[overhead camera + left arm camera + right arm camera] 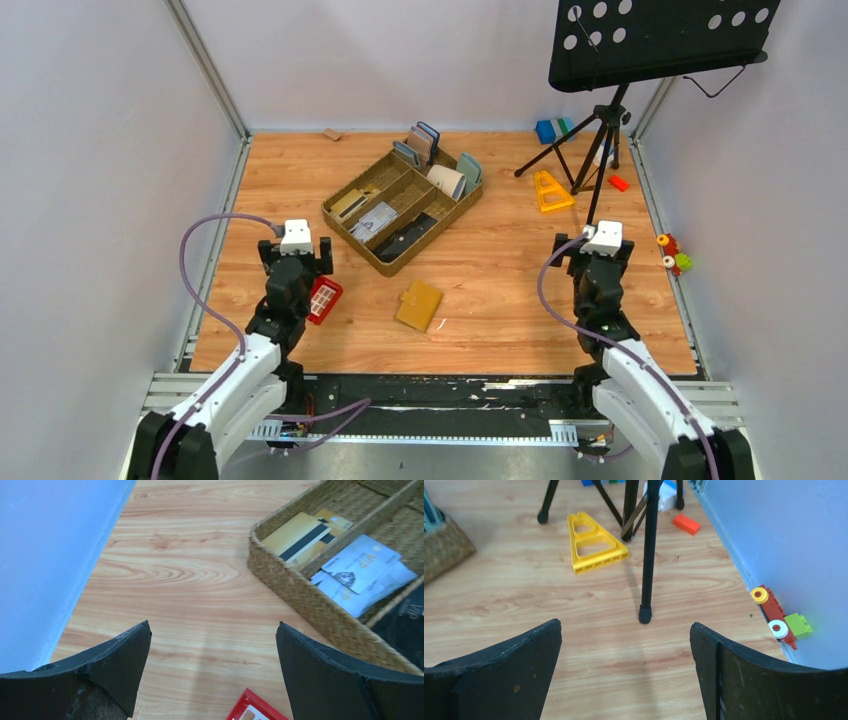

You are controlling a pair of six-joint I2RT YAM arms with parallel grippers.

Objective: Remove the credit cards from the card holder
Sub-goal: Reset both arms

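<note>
The card holder is a mustard-yellow wallet lying shut and flat on the wooden table, between the two arms and a little left of centre. The credit cards inside it are hidden; only a thin pale sliver shows at its lower right corner. My left gripper is open and empty, left of the wallet and apart from it; its fingers hang over bare wood. My right gripper is open and empty, well to the right of the wallet; its fingers are also over bare wood. The wallet shows in neither wrist view.
A small red basket lies just by the left gripper and also shows in the left wrist view. A wicker tray behind holds gold cards, pale cards, a black slab and upright wallets. A music stand's tripod, a yellow frame and toy bricks are at the right.
</note>
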